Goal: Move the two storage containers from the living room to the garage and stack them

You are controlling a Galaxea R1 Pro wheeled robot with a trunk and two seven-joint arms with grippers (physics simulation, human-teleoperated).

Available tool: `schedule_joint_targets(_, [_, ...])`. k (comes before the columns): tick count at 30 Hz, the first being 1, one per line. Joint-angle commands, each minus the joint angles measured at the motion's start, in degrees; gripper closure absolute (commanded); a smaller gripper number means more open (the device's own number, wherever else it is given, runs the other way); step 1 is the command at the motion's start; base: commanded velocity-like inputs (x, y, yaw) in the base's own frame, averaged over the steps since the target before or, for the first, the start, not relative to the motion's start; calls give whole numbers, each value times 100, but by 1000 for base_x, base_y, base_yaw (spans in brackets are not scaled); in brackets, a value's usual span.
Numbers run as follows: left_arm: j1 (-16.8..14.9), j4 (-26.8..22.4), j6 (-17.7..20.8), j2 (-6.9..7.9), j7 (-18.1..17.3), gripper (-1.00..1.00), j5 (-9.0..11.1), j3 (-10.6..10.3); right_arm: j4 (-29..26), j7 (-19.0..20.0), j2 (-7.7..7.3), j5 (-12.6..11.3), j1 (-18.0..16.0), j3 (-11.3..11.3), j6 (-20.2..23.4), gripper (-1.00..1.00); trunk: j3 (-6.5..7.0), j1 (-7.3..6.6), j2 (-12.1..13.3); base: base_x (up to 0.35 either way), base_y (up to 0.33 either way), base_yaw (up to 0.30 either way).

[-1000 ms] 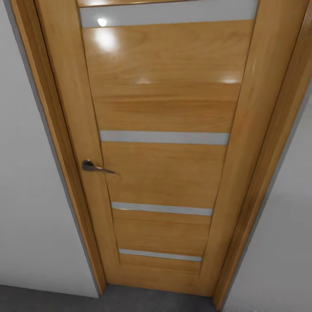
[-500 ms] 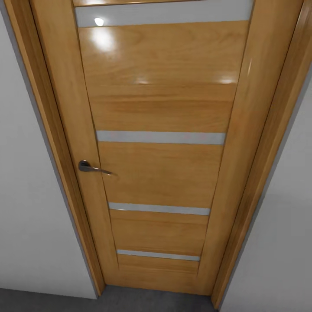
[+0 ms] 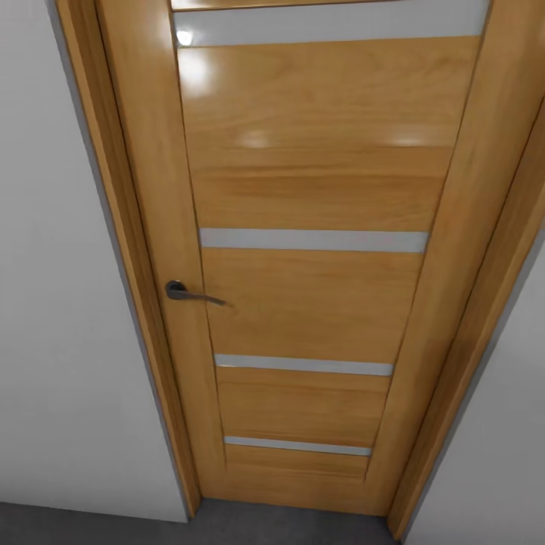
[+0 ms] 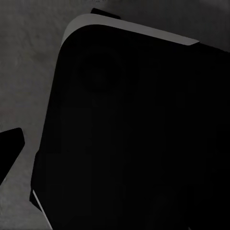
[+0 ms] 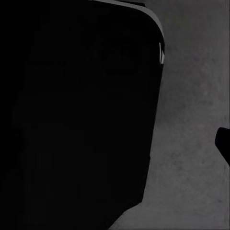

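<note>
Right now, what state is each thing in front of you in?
Door: shut, flush in its frame.
Door handle: level, not pressed down.
Concrete floor: bare strip at the door's foot.
Left gripper, right gripper: state cannot be told; the wrist views show a dark body over grey floor.

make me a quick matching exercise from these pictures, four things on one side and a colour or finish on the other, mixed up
Things:
1. door
2. door handle
3. wall
4. floor

Colour or finish:
A. dark metal
B. dark grey, rough
C. glossy orange wood with pale stripes
D. plain white-grey

Pairs: 1-C, 2-A, 3-D, 4-B
</note>
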Motion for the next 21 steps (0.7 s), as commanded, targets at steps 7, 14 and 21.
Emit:
schedule_joint_targets(7, [0, -8, -3, -4, 7, -100, 31, -1, 0, -1, 23, -39, -1, 3, -140, -100, -5, 0, -3, 0, 196, -14])
schedule_joint_targets(14, [0, -5, -3, -7, 8, -100, 32, 6, 1, -1, 29, -38, -1, 11, -165, -100, -5, 0, -3, 0, 13, -211])
schedule_joint_targets(21, [0, -5, -3, -1, 8, -100, 34, 8, 0, -1, 28, -33, -1, 14, -168, -100, -5, 0, -3, 0, 0, -247])
